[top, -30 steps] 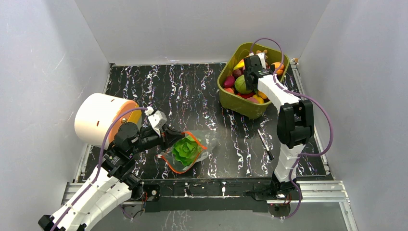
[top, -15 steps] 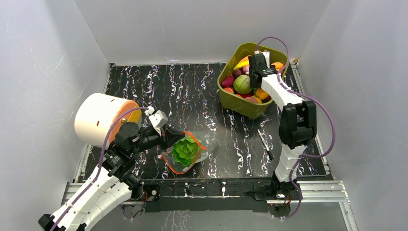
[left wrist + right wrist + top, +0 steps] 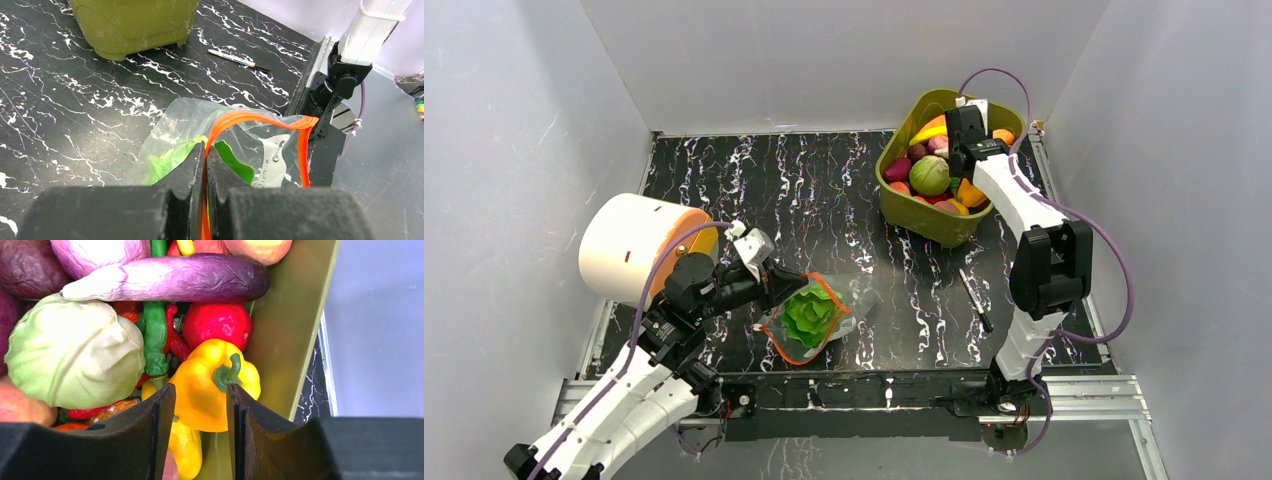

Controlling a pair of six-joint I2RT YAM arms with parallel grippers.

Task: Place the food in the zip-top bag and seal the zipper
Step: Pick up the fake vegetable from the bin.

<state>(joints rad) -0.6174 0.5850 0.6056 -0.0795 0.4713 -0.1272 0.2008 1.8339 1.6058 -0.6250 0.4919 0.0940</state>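
The zip-top bag (image 3: 824,320) lies crinkled near the table's front edge with a green lettuce (image 3: 809,312) inside. My left gripper (image 3: 776,283) is shut on the orange-red zipper (image 3: 250,117) strip and holds the bag's (image 3: 165,125) mouth open; in the left wrist view the strip runs between the closed left gripper (image 3: 205,145). Over the olive tub (image 3: 924,225), my right gripper (image 3: 965,135) reaches down toward the food. There the right gripper (image 3: 200,390) is part open above a yellow pepper (image 3: 210,375), with nothing between its jaws. A purple eggplant (image 3: 170,277) and pale cabbage (image 3: 75,350) lie beside it.
A white cylinder with an orange end (image 3: 634,245) stands at the left, behind the left arm. A black pen (image 3: 975,300) lies between the tub and the right arm's base. The tub's right wall (image 3: 285,330) is close beside the right finger.
The right gripper has risen a little and its jaws have narrowed above the yellow pepper. The left arm and bag have stayed put.
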